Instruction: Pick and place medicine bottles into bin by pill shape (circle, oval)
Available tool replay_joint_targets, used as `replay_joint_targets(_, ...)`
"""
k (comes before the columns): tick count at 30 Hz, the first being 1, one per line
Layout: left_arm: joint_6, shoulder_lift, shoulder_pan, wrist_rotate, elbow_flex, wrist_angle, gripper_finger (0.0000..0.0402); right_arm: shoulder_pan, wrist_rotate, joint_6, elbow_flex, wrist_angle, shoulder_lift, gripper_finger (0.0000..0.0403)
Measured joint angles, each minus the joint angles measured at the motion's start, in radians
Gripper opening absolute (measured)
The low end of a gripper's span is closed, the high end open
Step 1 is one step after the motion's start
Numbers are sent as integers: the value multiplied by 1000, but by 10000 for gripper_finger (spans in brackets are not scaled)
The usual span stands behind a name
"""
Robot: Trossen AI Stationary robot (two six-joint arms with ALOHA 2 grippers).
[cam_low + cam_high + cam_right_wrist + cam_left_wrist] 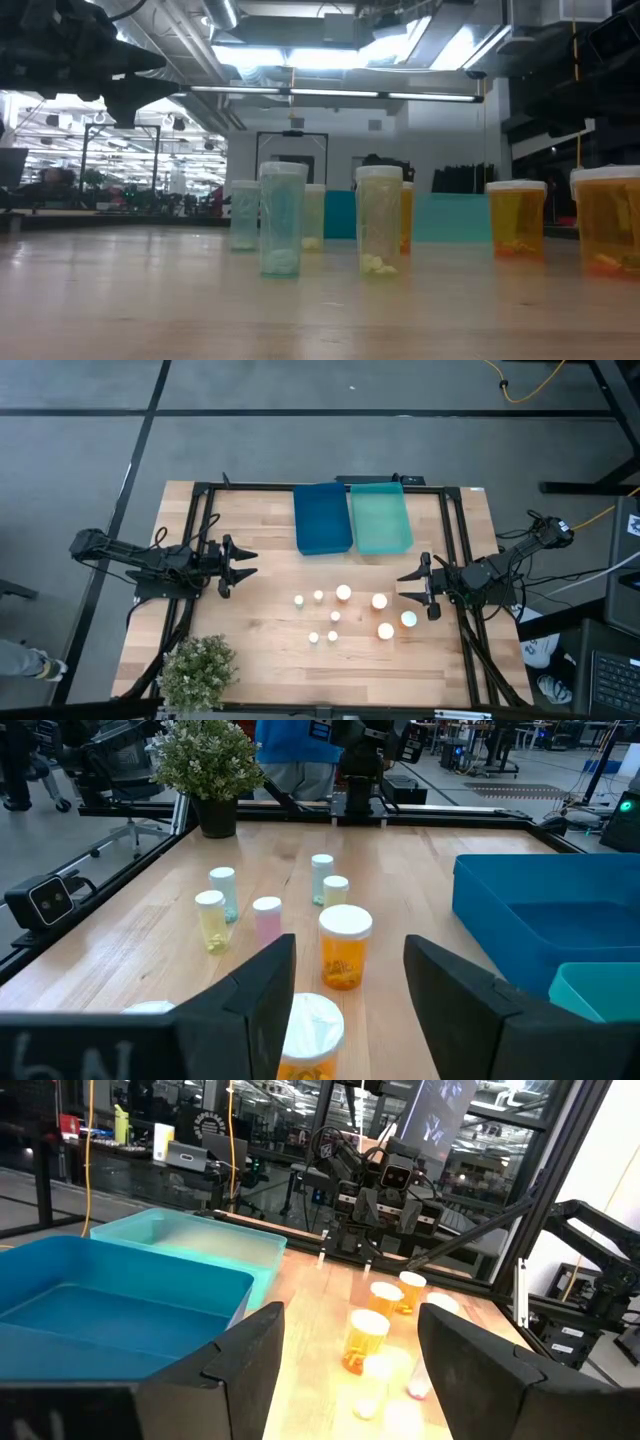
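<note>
Several medicine bottles with white caps stand upright on their bases in the middle of the wooden table. The small teal, yellow and pink ones point(318, 616) are toward the left and the larger amber ones point(385, 616) toward the right. In the right wrist view an amber bottle point(345, 948) stands just ahead of the fingers, with small teal, yellow and pink ones point(267, 920) beyond it. My left gripper point(252, 563) is open and empty, left of the bottles. My right gripper point(402, 587) is open and empty, just right of the amber bottles.
A dark blue bin point(322, 518) and a teal bin point(380, 517) sit side by side at the table's far edge. A green potted plant point(198, 672) stands at the near left corner. Black frame rails point(455, 540) run along the table's sides.
</note>
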Motion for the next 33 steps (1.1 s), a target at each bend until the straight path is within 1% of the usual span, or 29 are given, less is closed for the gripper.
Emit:
replay_joint_targets(18,0,0,0,0,0,0,223,0,0,0,0,0,0,191)
replay_joint_targets(20,11,0,0,0,0,0,223,0,1,-51,0,2,0,191)
replay_joint_targets(24,108,0,0,0,0,0,223,-3,1,-209,0,5,0,191)
replay_joint_targets(26,137,0,0,0,0,0,223,-3,0,-232,0,4,0,191)
replay_joint_targets(33,168,0,0,0,0,0,223,-3,0,-231,0,6,0,191)
